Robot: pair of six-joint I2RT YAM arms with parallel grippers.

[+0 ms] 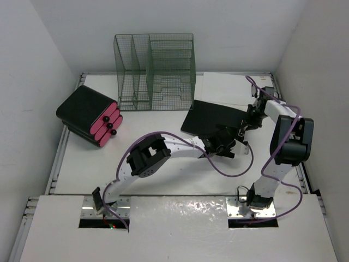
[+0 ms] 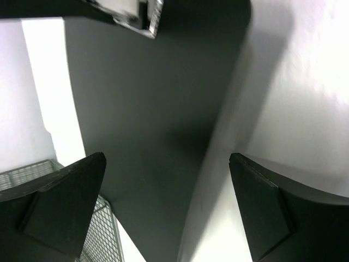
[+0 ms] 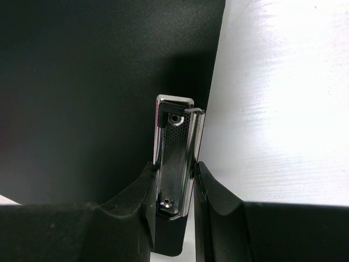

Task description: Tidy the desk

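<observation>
A black clipboard lies tilted on the white desk, right of centre. My right gripper is shut on the chrome clip at the board's right edge, one finger on each side of it, with the black board to the left. My left gripper hovers over the board's near edge, open wide, with nothing between its fingers. Below it I see the dark board and bare desk.
A green wire-mesh file organizer stands at the back centre, and a corner of its mesh shows in the left wrist view. A black case with pink drawers sits at the left. White walls enclose the desk.
</observation>
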